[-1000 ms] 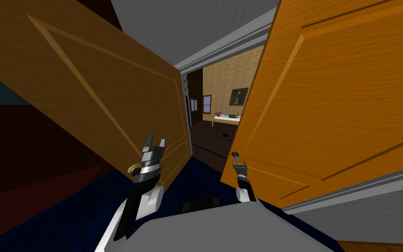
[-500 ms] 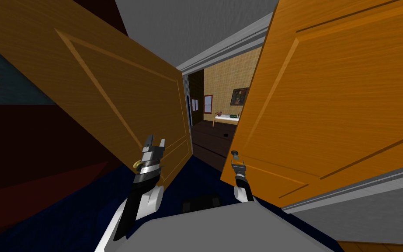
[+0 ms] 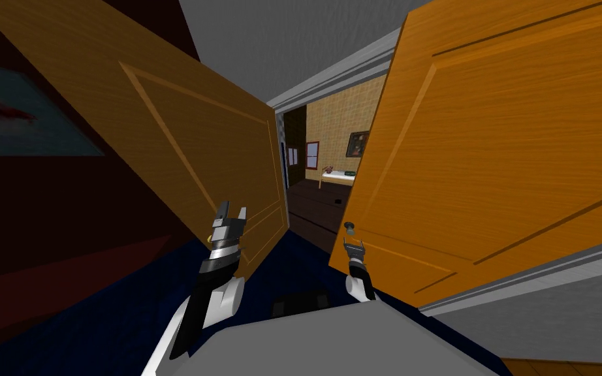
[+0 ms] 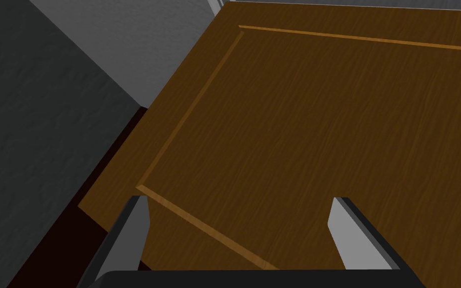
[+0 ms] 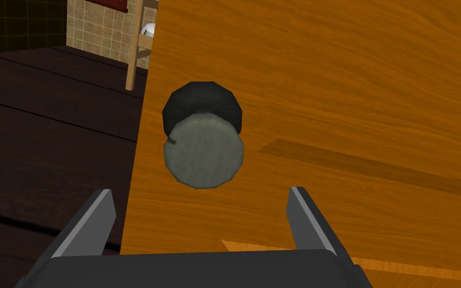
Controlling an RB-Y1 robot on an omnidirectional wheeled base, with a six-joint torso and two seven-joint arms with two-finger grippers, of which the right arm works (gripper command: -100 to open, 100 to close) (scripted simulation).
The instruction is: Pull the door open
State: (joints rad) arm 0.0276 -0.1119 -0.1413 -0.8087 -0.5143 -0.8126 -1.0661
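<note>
Our right gripper (image 5: 199, 192) is released, its two fingers (image 5: 99, 215) spread wide with nothing between them. Straight ahead of it, just past the fingertips and lined up with the gap, sits the round grey door knob (image 5: 204, 155), backed by a dark rosette (image 5: 202, 100). Neither finger touches the knob. It is mounted close to the free edge of the orange wooden door (image 3: 502, 163), which stands ajar. The leaf stretches away to this gripper's right, and its free edge runs just to the left of the knob.

Past that edge, well beyond the gripper, we see a dark plank floor (image 5: 49, 125), a tan tiled wall (image 3: 339, 124), a small light table (image 3: 337, 175) and a framed picture (image 3: 358, 143).

Our left gripper (image 4: 239, 200) is likewise released and empty. It points at a brown wooden door (image 4: 324, 125) close ahead of it, with the groove of that door's recessed panel crossing in front of the fingertips. We cannot tell whether the tips touch the wood. This gripper is well apart from the right one, across the opening between the two doors. A dark blue floor (image 3: 130, 313) lies below both arms.
</note>
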